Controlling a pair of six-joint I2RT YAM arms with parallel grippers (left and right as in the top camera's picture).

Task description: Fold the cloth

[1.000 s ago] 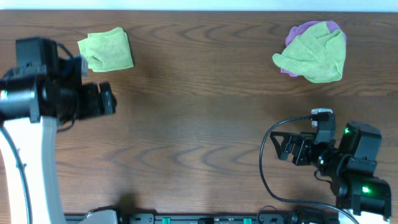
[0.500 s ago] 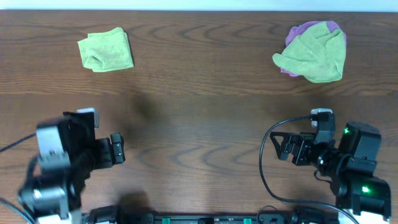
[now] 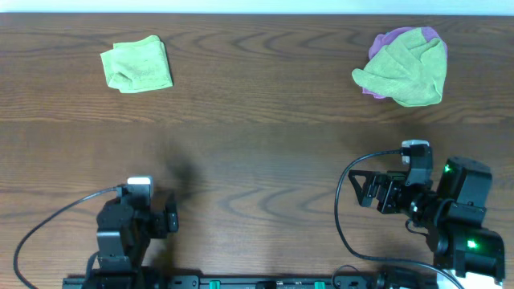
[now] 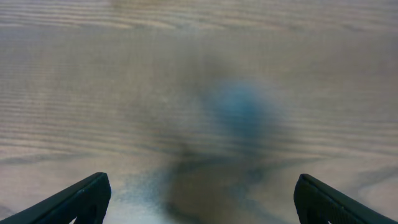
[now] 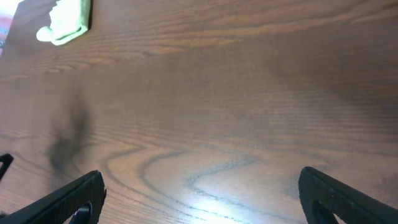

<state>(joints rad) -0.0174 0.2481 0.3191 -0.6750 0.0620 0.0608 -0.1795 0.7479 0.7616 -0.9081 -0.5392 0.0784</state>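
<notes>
- So, table (image 3: 265, 152): both arms sit at near edge.
- crumpled cloth (image 3: 405, 68), far right, green over purple: likely next, needs a far reach.
- folded green cloth (image 3: 136, 64), far left: looks done.
- left gripper (image 4: 202, 199), right gripper (image 5: 199, 193): jaws spread wide, empty.

Table (image 3: 265, 128) — green cloth (image 3: 136, 64); cloth heap (image 3: 405, 68)

Black left arm (image 3: 128, 233) and right arm (image 3: 418, 197); looping black cables (image 3: 344, 210); white camera caps (image 3: 139, 183); green lights (image 3: 474, 246); dark wedge fingers (image 4: 78, 200)

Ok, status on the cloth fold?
Left claw, right claw open, empty. Green cloth folded, far left. Cloth pile crumpled, far right. Nothing obstructing.
</notes>
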